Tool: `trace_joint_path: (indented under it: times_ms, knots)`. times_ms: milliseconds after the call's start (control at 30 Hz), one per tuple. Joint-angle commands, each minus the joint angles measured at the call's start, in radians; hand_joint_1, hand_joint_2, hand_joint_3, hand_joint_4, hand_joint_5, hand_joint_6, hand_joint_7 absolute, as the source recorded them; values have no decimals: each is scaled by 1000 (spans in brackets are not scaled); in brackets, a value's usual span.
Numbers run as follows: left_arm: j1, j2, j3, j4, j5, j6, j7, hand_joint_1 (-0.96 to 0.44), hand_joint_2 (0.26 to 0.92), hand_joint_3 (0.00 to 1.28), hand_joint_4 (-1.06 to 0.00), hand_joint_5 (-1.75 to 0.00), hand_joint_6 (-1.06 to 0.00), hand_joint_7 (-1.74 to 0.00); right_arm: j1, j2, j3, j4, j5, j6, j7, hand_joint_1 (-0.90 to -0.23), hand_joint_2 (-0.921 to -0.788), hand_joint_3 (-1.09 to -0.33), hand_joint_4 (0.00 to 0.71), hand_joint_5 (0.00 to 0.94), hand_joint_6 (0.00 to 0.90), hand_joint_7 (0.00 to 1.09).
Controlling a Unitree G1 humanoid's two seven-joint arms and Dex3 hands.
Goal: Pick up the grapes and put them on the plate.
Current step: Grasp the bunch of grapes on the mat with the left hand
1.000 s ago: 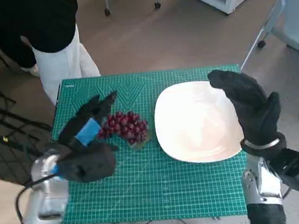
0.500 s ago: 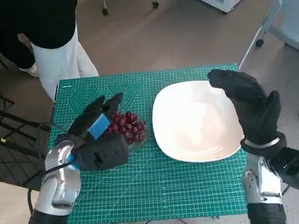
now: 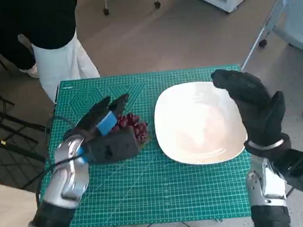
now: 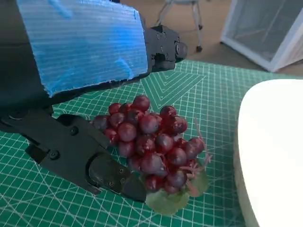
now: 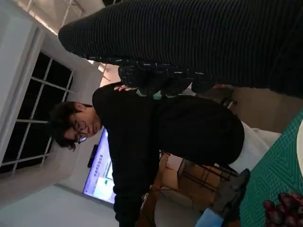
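My left hand (image 3: 106, 133): black with blue tape on its back, low over the green mat, fingers spread apart around the bunch; in the left wrist view one finger (image 4: 163, 45) reaches past the far side of the bunch and a lower finger (image 4: 90, 156) lies against its near side. I cannot tell whether it has a grip yet.
Grapes (image 4: 151, 144): a dark red bunch with a green leaf beneath, lying on the mat just left of the plate, half covered by my left hand in the head view.
Plate (image 3: 196, 122): white and square with rounded corners, on the right half of the mat.
My right hand (image 3: 253, 105): in a black knitted glove, fingers apart, holding nothing, raised over the plate's right edge.
Table (image 3: 165, 193): small, topped with the green cutting mat.
Person (image 3: 51, 32): stands beyond the table's far left corner, black top, white trousers.
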Motion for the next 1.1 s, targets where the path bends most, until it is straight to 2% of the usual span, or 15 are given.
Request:
trace_joint_path:
  times_ms: [33,433,733,1100]
  knots:
    - [-63,-22,-36,92,13,0,17,-298,670,1,1,1,-122,-7,7,-6,-4,16,-4,4,4,-508,-921,-627,255,4,-1,497]
    - [-196,-84,-110,368,2,-21,29,-250,694,10,1,1,-124,-4,11,-6,-4,18,0,2,7,-511,-921,-627,255,3,-1,497]
    - [-277,-130,-148,609,-11,-79,55,-211,707,11,1,1,-127,-4,18,-7,-6,14,4,1,9,-516,-921,-624,256,3,-1,494]
    - [-320,-160,-183,756,-8,-124,71,-165,715,10,1,1,-124,-1,18,-9,-12,19,7,-1,13,-516,-921,-619,257,4,-1,479]
